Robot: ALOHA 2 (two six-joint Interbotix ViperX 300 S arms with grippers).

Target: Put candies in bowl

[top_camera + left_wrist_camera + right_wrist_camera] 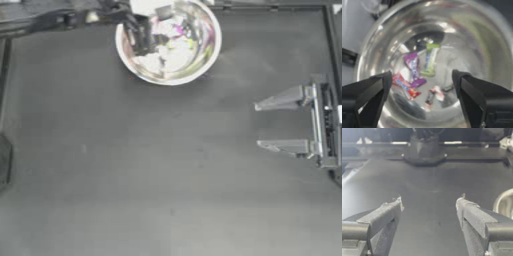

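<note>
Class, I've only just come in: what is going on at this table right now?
The left gripper hangs over the bowl at the far side of the table, open and holding nothing. Inside the bowl lie a yellow-green candy, a magenta-purple candy, a red-orange candy and a whitish one; a fifth cannot be made out. The right gripper waits open at the right side.

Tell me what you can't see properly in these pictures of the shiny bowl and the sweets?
- Top view: the wrapped candies in the large shiny silvery bowl are only colour smears, partly covered by the left gripper above them.
- Left wrist view: the candies cannot be counted for sure; reflections muddle them.
- Right wrist view: the bowl is cut off at the edge; the right gripper waits open.
</note>
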